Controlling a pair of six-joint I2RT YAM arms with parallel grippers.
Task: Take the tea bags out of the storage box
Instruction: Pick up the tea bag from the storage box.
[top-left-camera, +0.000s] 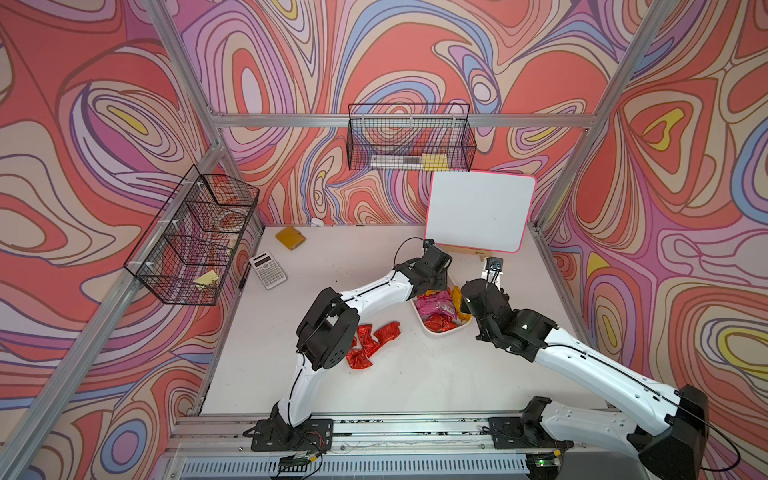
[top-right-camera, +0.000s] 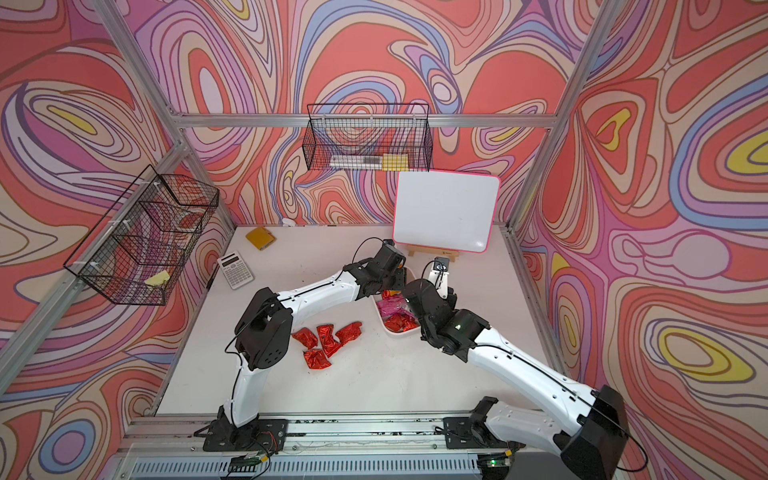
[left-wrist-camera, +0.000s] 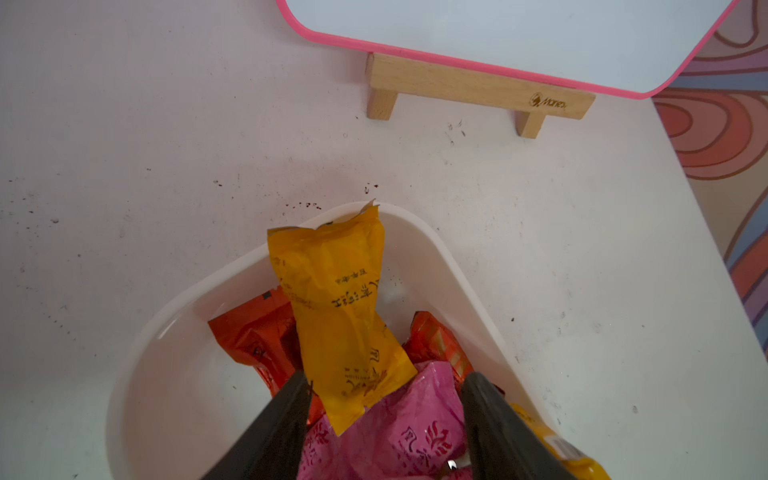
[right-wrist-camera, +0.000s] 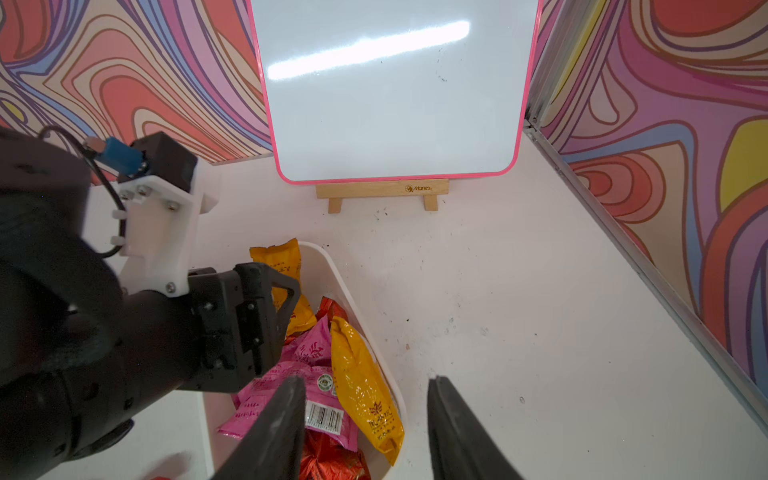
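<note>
1. Pincers first: the left pincer (left-wrist-camera: 386, 376) hangs over the storage box (left-wrist-camera: 183, 365) with its two black fingers apart. The end of a yellow tea bag (left-wrist-camera: 336, 316) lies between them, but they do not squeeze it.
2. The right pincer (right-wrist-camera: 366, 379) is spread apart too, and it holds nothing. One finger is over the box and the other is over the bare table beside it.
3. The white table (top-left-camera: 415, 374) is the biggest thing, and it has little dark specks on it.
4. A black wire basket (top-left-camera: 195, 237) hangs on the left wall, and a second wire basket (top-left-camera: 411, 139) hangs on the back wall.
5. A whiteboard (top-left-camera: 480, 210) with a pink edge stands on a small wooden stand (left-wrist-camera: 478, 89) at the back of the table, near the box.
6. The storage box is white with round corners. It sits on the table in front of the whiteboard, on the robot's right side.
7. A calculator (top-left-camera: 268, 270) lies near the left edge, and a flat yellow pad (top-left-camera: 290, 237) lies behind it.
8. Many tea bags are in the box. The yellow one reaches up to the rim at a corner. A second yellow bag (right-wrist-camera: 361, 382) lies along a side wall. Pink bags (left-wrist-camera: 399, 424) and red bags (left-wrist-camera: 253, 336) lie under and beside them.
9. Four red tea bags (top-right-camera: 328, 338) lie bunched on the table near the left arm's elbow, well apart from the box.
</note>
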